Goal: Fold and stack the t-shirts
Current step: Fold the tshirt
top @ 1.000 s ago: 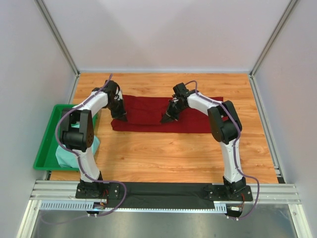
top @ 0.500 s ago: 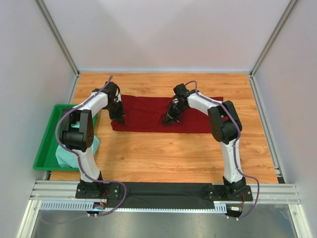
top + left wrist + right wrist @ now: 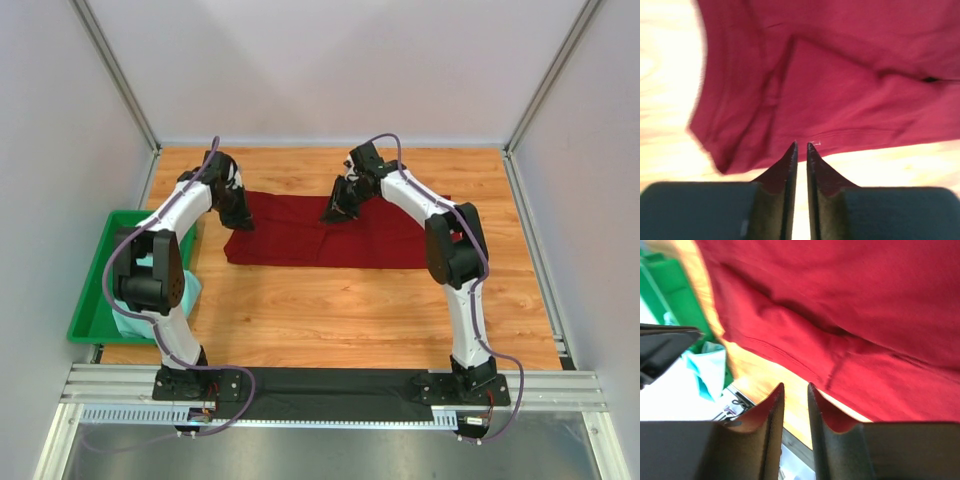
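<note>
Dark red shirt laid flat in a long band; both grippers slightly parted and empty.

We find the dark red shirt (image 3: 370, 238) lying on the wooden table (image 3: 380, 310), toward the far side. It is folded into a band whose long axis runs left to right, parallel to the table's near edge. We cannot tell which end carries the neck. The left gripper (image 3: 244, 224) stands over the band's left end with its fingers a narrow gap apart and nothing between them. The right gripper (image 3: 328, 217) stands over the band near its middle, also parted by a narrow gap and holding nothing. Both sets of tips appear clear of the cloth. The pale mint shirt (image 3: 128, 318) lies bunched in the green tray (image 3: 85, 300) at the table's left, partly hidden by the left arm.
</note>
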Action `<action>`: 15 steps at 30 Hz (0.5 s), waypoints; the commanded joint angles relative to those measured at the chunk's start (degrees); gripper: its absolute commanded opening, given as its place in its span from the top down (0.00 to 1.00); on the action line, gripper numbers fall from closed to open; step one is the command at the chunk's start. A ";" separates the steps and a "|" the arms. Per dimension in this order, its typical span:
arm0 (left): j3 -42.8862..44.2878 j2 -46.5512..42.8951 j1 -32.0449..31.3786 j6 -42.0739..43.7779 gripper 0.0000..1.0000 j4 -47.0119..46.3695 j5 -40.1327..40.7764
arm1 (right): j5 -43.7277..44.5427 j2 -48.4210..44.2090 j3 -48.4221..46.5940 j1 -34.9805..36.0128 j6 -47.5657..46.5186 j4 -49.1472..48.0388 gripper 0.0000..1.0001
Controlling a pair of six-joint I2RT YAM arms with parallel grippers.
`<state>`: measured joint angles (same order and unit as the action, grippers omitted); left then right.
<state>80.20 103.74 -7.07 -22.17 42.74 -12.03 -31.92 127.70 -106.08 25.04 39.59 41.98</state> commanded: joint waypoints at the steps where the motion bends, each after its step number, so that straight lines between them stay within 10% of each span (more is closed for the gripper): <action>1: 1.36 1.71 0.22 -3.31 0.83 -7.46 -7.11 | -2.26 1.59 -2.55 0.10 2.41 -3.38 0.79; 15: 10.14 15.79 -0.84 -6.13 0.87 -6.37 7.18 | -4.30 10.81 1.06 -1.65 0.85 -12.72 0.94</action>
<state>86.50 119.35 -7.46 -29.89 34.54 -13.80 -39.57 137.69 -103.46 24.62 44.88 29.21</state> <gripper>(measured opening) 0.127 0.053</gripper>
